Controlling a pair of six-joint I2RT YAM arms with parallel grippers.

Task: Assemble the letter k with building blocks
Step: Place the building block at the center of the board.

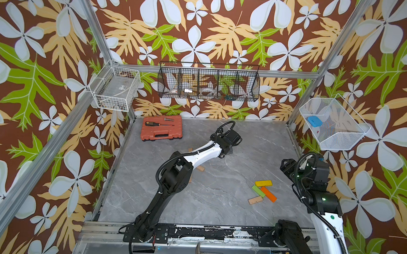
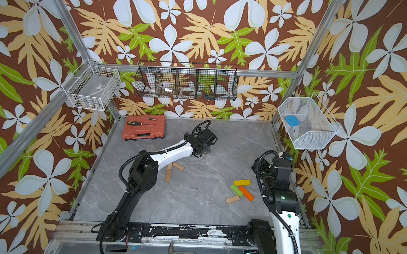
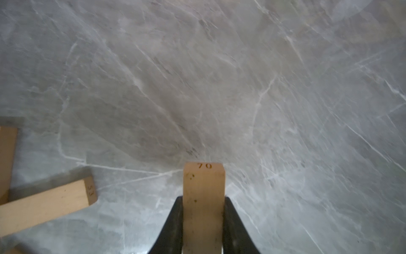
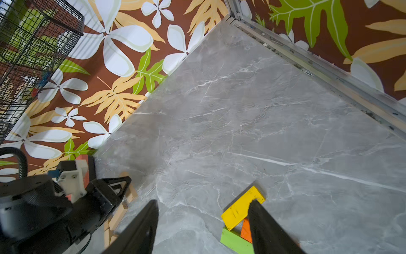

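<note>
left gripper [image 3: 203, 199]: clamped on a plain wooden plank [image 3: 203, 182] by its long edges, the plank's end poking out past the fingertips
held plank look: light wood, "70" stamped on the end face, a few dark specks
neighbouring planks [image 3: 44, 204]: flat on the grey marble table [image 3: 263, 88], off to one side, clear of the grip
right gripper [image 4: 203, 202]: jaws apart, empty, close by the yellow plank [image 4: 238, 209], green plank [image 4: 232, 240] and orange plank [image 4: 245, 229], which lie touching

We see a grey marble-patterned tabletop [image 3: 219, 77], smooth with a soft sheen. The plank [image 3: 203, 198] stamped 70 is bare pale wood, matt and lightly speckled. The tool case [image 1: 161, 130] is moulded red-orange plastic. Well apart from the tool case, the yellow block [image 4: 238, 211] wears scuffed paint; the green block [image 4: 235, 242] and orange block [image 4: 246, 229] look evenly painted.
</note>
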